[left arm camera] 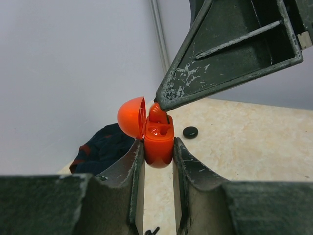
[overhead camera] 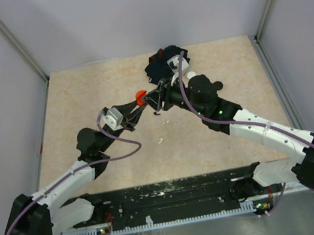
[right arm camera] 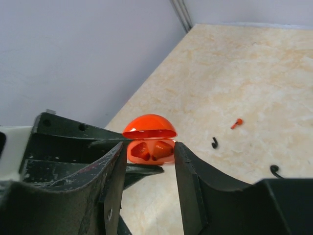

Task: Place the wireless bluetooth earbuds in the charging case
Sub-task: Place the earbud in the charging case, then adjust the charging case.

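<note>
left gripper (left arm camera: 157,144) is pinched on the body of the charging case (right arm camera: 150,155), one finger on each flank, holding it clear of the table (overhead camera: 82,106) near mid-scene, a bit far of centre. lid (right arm camera: 149,126) is swung open. one red earbud shows in a well, the other well is empty. in the left wrist view the bud stands a little proud, w/ a finger (left arm camera: 195,78) of the right gripper (right arm camera: 149,146) touching or just above it, so prob not fully seated. right gripper's jaws are spread and pinch nothing; the case shows just past the tips.

handling, as a guess: buds are v. light, stiff, glossy and rounded, so slippery and easy to flick out. best taken across the fatter body w/ a soft pinch, or nudged down by one fingertip. case is hard plastic too, and the grip on its flanks looks right, keeping off the hinged lid.

case's long axis runs along the left fingers, w/ its mouth pointing away from them, toward the right gripper; lid is hinged back on the far side.

further out: a black disc (left arm camera: 190,131) on the table beyond the case, a dark cloth (overhead camera: 165,61) at the far edge, a tiny red piece (right arm camera: 236,123), black hook-shaped bits (right arm camera: 214,142) and white specks (overhead camera: 160,140) lying loose, too small to tell what they are.
</note>
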`<state>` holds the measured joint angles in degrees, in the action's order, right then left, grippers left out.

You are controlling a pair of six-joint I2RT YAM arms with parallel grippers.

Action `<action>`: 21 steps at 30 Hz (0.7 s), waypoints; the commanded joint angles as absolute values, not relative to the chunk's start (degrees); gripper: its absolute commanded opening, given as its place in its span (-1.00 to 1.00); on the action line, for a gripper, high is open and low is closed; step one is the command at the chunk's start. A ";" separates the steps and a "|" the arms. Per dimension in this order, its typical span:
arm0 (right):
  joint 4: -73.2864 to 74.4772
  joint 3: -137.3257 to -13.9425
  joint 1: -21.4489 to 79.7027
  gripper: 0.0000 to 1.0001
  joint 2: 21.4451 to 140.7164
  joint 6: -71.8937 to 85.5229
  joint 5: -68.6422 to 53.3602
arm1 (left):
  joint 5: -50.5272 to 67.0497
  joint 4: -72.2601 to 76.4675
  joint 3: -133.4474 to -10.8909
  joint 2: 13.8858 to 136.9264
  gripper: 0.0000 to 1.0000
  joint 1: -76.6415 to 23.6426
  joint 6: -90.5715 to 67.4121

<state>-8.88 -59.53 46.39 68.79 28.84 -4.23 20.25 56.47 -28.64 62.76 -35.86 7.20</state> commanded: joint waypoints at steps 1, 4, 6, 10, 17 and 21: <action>-4.51 -63.21 46.47 -0.11 67.49 25.70 -0.07 | 18.39 56.68 -28.76 60.20 -0.99 -36.30 6.21; -2.48 -64.12 46.41 -0.04 67.04 24.17 0.80 | 17.57 54.35 -28.63 59.87 -0.99 -36.21 4.77; -1.60 -64.64 46.37 0.13 66.62 23.00 0.50 | 16.62 52.40 -28.82 59.78 -0.99 -36.21 3.29; -0.14 -65.72 43.06 0.32 66.17 20.67 -6.83 | 18.89 48.50 -29.66 59.87 -0.99 -35.83 2.02; -1.11 -63.77 35.56 0.35 64.31 14.52 -25.62 | 27.71 43.62 -30.42 59.15 -0.99 -34.51 0.01; -1.23 -61.50 35.51 0.35 61.68 9.60 -25.39 | 32.08 42.04 -31.12 58.47 -0.99 -33.44 -0.86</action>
<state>0.73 -61.91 35.46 65.95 16.47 -20.62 25.76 43.55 -29.04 60.14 -34.52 1.02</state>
